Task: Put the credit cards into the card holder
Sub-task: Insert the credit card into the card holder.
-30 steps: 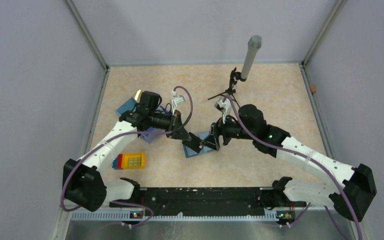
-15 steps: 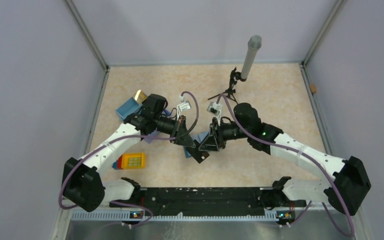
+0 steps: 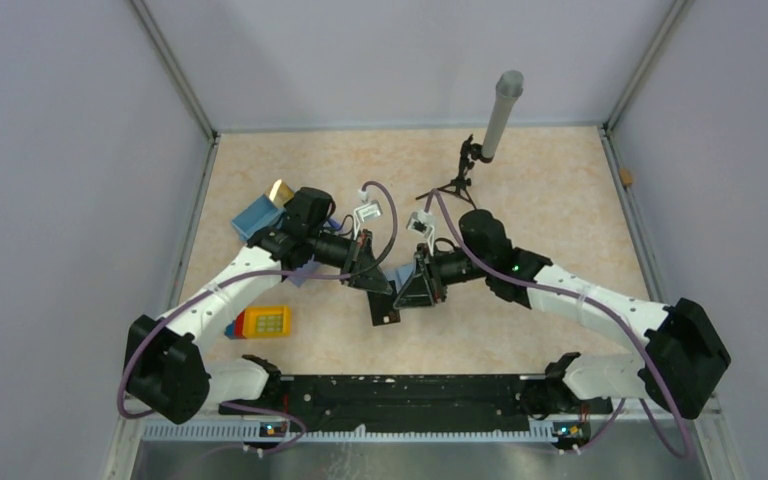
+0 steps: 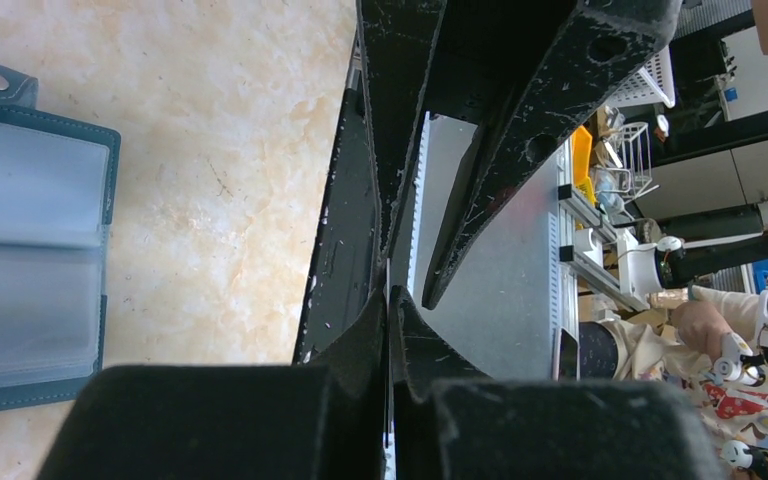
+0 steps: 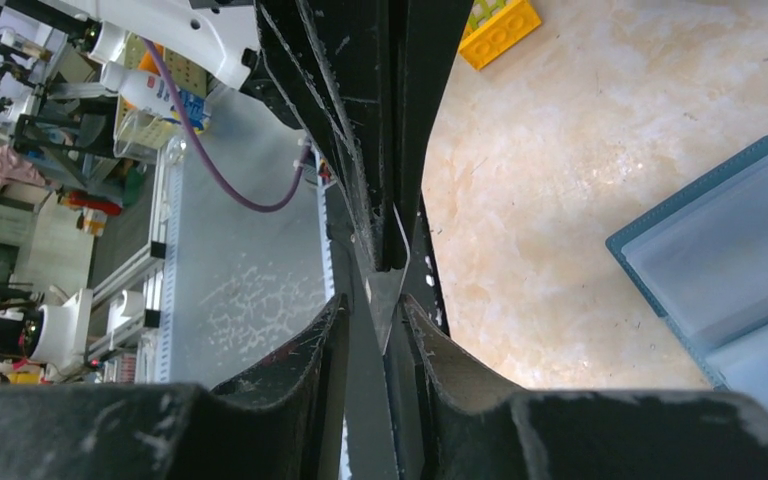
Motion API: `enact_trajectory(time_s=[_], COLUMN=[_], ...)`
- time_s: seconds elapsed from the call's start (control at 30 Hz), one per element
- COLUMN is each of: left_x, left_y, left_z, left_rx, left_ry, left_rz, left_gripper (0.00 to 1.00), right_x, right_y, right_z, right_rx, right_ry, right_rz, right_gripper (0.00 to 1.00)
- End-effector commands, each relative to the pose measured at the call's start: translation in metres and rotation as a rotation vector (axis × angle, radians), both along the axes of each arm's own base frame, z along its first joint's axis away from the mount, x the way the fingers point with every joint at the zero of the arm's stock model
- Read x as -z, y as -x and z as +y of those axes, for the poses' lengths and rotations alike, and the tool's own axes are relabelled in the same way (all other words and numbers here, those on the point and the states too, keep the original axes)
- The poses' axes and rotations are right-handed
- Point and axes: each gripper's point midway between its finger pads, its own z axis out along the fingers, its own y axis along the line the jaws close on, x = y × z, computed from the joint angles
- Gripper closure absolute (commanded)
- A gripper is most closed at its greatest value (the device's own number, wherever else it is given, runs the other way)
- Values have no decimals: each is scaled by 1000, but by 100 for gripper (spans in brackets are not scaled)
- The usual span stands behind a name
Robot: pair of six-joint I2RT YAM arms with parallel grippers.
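A black credit card (image 3: 388, 307) is held broad face up above the table between my two grippers. My left gripper (image 3: 379, 284) is shut on it; in the left wrist view the card shows only as a thin edge pinched at that gripper (image 4: 390, 300). My right gripper (image 3: 408, 291) faces it from the other side. Its fingers (image 5: 332, 330) stand a narrow way apart with the card (image 5: 384, 287) between them, and I cannot tell whether they press on it. The card holder (image 4: 30, 230) lies open on the table, teal-rimmed and pale inside (image 5: 730, 250). The top view hides most of it under the grippers.
A blue tray box (image 3: 257, 216) with a gold card (image 3: 280, 190) at its edge sits at the back left, beside the left arm. A yellow studded block (image 3: 265, 321) lies front left. A small tripod holding a grey cylinder (image 3: 498, 112) stands at the back.
My right gripper has moved left and narrowed round the black card. The left gripper has carried the card a little toward the near edge, and the card holder is now covered in the top view.
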Motion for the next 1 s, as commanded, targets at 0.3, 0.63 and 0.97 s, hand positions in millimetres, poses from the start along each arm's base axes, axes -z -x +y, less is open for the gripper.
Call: enact_trajectory(time_s=[0.3, 0.63, 0.97], left_x=[-18, -9, 35], left_y=[4, -25, -89], left_z=[-2, -5, 25], left_rx=[19, -186, -726], left_ry=[69, 18, -121], left_rz=[-64, -71, -62], left_gripper=[100, 95, 3], right_x=[-2, -6, 64], right_y=[-16, -24, -89], right_z=[14, 14, -42], right_rx=[56, 128, 441], right_ry=[-95, -122, 177], right_rz=[-4, 10, 103], right_gripper=[69, 100, 100])
